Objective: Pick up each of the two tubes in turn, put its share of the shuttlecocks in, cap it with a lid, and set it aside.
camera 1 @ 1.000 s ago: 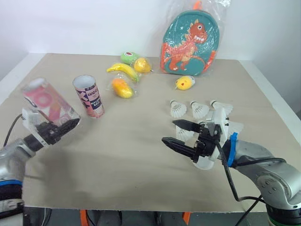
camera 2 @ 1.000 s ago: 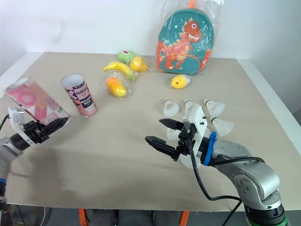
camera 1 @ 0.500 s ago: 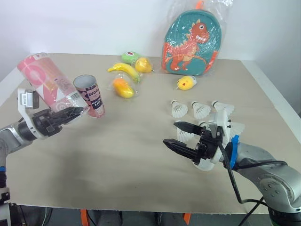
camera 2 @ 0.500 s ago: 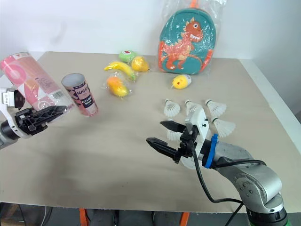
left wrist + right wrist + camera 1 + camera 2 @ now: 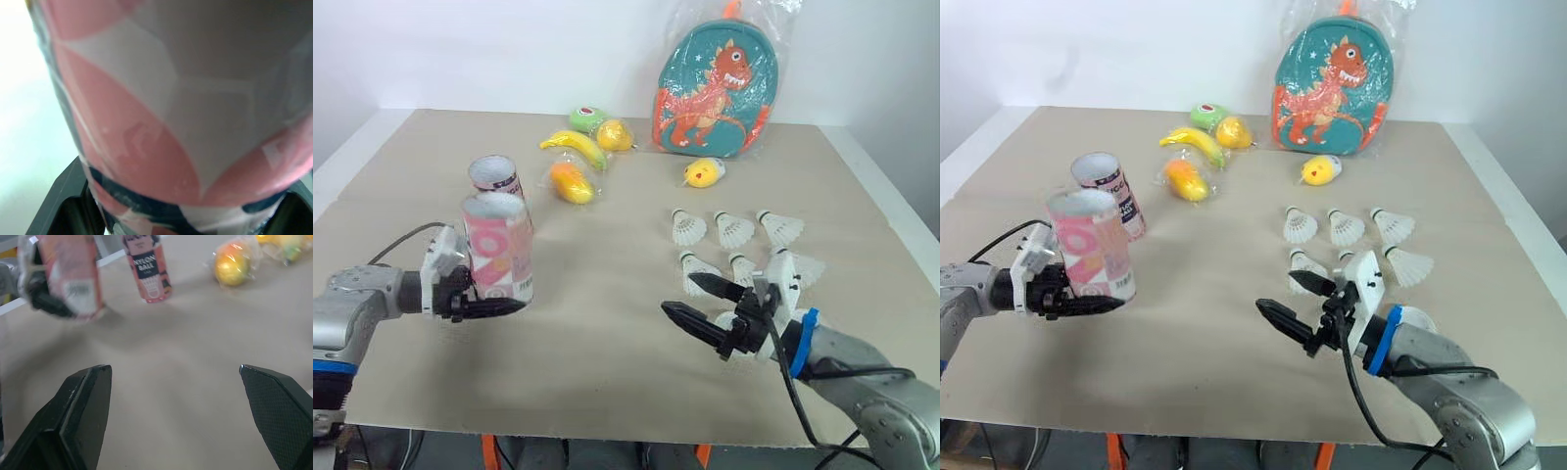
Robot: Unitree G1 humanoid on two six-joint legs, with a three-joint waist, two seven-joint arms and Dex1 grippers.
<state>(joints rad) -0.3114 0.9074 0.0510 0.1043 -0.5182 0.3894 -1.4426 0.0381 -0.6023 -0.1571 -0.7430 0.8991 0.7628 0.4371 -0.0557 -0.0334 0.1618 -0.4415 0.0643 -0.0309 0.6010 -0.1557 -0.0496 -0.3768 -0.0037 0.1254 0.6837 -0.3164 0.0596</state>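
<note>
My left gripper (image 5: 489,304) is shut on the base of a pink and white tube (image 5: 497,250), which it holds upright with the open mouth up, low over the table's left side. In the left wrist view the tube's wall (image 5: 171,122) sits between the fingers. The second tube (image 5: 496,176), labelled "nylon ball", stands just behind it. Several white shuttlecocks (image 5: 734,231) lie in two rows at the right. My right gripper (image 5: 678,296) is open and holds nothing, in front of the shuttlecocks, pointing left toward the tubes (image 5: 68,276).
At the back of the table lie a banana (image 5: 573,147), bagged fruit (image 5: 568,182) and a yellow toy (image 5: 703,173). A teal dinosaur backpack (image 5: 713,88) in plastic leans against the wall. The table's front edge runs well below both grippers, near the bottom of the view.
My left gripper has swung the pink tube from a raised tilt down to upright, low in front of the second tube. The right gripper has dropped slightly and stays open.
</note>
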